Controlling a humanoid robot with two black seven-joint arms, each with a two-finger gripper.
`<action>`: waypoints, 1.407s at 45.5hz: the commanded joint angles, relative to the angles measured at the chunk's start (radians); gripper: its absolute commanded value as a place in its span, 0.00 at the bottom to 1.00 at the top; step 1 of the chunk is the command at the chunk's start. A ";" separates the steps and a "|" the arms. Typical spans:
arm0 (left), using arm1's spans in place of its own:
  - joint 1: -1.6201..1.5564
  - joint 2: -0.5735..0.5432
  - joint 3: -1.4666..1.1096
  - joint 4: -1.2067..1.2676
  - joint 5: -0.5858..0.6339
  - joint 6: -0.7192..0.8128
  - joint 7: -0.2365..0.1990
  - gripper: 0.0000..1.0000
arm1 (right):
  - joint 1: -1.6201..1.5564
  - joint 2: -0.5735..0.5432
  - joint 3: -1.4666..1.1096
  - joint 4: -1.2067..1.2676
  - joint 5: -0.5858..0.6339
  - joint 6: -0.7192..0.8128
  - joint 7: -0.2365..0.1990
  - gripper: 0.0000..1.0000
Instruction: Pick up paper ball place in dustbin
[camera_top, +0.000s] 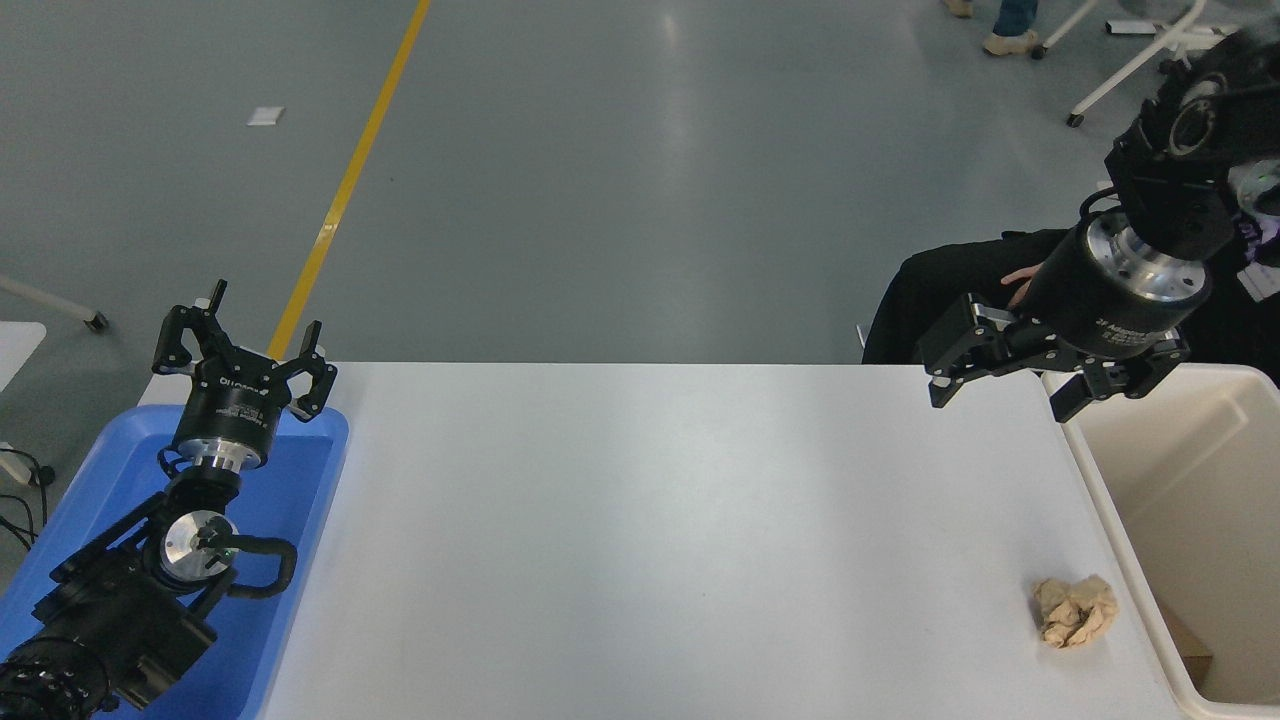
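Observation:
A crumpled tan paper ball (1075, 610) lies on the white table (650, 540) near its right front, just left of the dustbin's wall. The cream-white dustbin (1100, 500) stands at the table's right edge, with a brown scrap visible low inside it. My right gripper (1000, 395) hangs open over the table's far right corner, beside the dustbin's far rim, well beyond the ball and holding nothing. My left gripper (245, 345) is parked open at the lower left, over the blue tray.
A shallow blue tray (300, 480) sits at the table's left end under the left arm. A person in dark clothing (960, 290) sits behind the far right corner, a hand showing near my right gripper. Grey floor with a yellow line lies beyond.

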 joint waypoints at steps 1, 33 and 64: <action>0.000 0.000 0.000 0.001 0.000 0.000 0.000 0.99 | -0.213 -0.106 -0.022 -0.040 -0.101 -0.224 -0.001 1.00; 0.000 0.000 0.000 0.001 0.000 -0.002 0.000 0.99 | -0.861 -0.081 0.230 -0.289 -0.265 -0.652 -0.002 1.00; 0.000 0.000 0.000 0.001 0.000 0.000 0.000 0.99 | -0.967 -0.080 0.297 -0.345 -0.152 -0.706 -0.002 0.99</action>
